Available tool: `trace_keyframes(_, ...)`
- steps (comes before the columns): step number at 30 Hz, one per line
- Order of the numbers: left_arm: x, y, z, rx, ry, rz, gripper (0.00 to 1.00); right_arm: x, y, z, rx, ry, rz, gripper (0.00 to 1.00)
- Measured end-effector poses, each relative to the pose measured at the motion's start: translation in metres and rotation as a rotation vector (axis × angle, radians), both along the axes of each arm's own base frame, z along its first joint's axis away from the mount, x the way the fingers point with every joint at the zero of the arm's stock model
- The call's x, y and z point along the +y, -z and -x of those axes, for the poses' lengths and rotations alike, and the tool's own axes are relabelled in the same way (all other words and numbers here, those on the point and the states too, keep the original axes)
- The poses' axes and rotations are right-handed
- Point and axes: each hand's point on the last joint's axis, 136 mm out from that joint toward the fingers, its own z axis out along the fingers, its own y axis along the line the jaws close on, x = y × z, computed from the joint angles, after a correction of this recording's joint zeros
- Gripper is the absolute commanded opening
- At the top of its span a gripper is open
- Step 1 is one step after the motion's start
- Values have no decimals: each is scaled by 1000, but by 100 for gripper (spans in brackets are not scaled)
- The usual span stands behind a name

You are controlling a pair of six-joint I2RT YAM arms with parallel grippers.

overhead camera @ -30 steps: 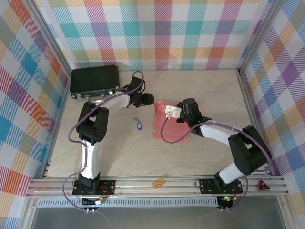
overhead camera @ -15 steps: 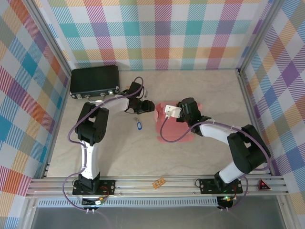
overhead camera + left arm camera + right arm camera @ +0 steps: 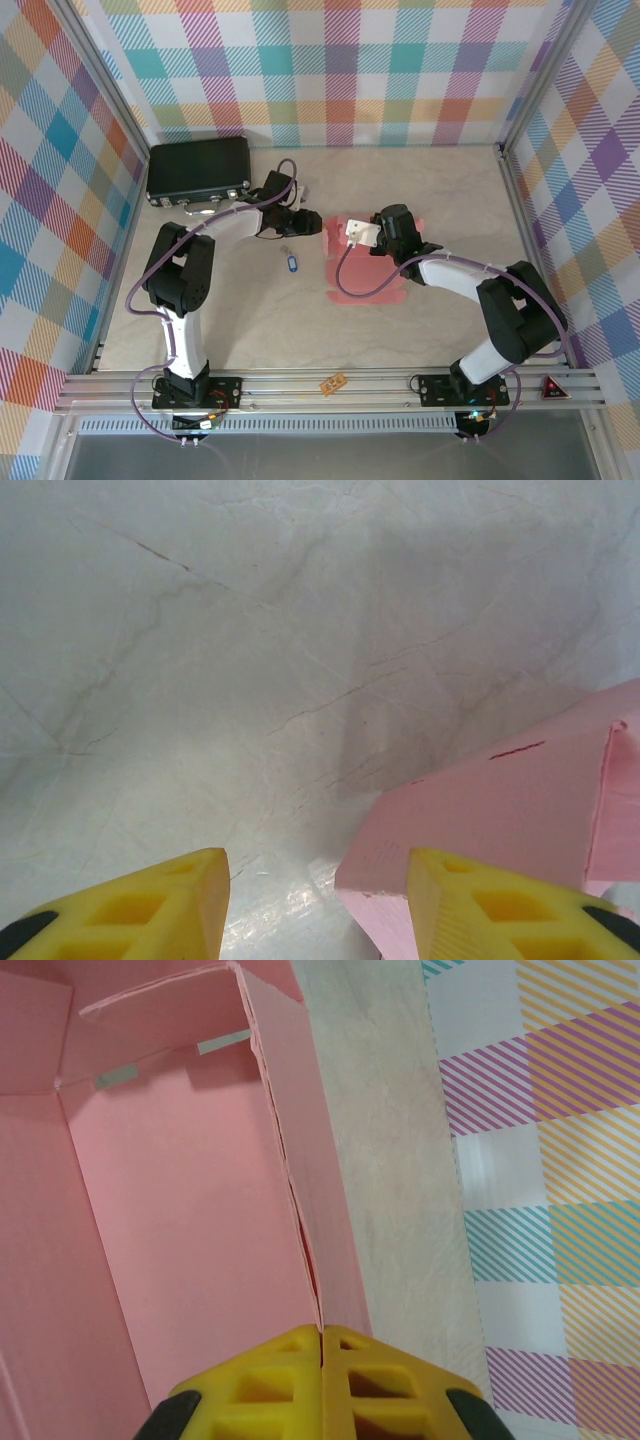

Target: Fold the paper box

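Paper box (image 3: 366, 276): salmon-pink, mid-table, slightly right of centre. Partly raised, walls up at the far end, flatter toward the near end. In the top view the long axis seems to run near-to-far with a slight tilt, though the right arm covers the far part, so this is not certain. Open face upward.

Right gripper (image 3: 322, 1332): clenched on the top edge of one upright side wall of the box. The wall's edge runs straight into the seam between the two yellow fingers. The arm is bent sharply at the elbow on the right side of the table, with the forearm reaching left and away to the box's far end.

Left gripper (image 3: 315, 868): jaws parted, grasping nothing. Bare table (image 3: 250, 660) lies between the fingers. A pink corner of the box sits just at the right-hand finger in the wrist view; whether they touch I cannot tell. The arm rises from its base, elbow out to the left, forearm running right toward the box's far-left corner.

Inside the box: plain pink panels and fold lines, two small grey strips (image 3: 116, 1077) near the far fold.

Black case (image 3: 198, 170): far-left on the table, lid shut, well apart from the box. Small blue tag (image 3: 291, 263) lies on the table between the left arm and the box.
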Motion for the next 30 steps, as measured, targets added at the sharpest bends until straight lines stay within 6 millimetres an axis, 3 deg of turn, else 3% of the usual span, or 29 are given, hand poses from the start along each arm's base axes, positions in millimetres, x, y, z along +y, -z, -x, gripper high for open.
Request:
trace_keyframes(8,-12,-2,8,-26,102,56,49,1,0,-2,0,1,1,0)
trace_keyframes(20,-19,16,34,-35,213,86,46,1,1,-3,0,7,2,0)
trace_keyframes(30,-34,7,27,-138,252,104,45,1,0,-4,2,11,-2,0)
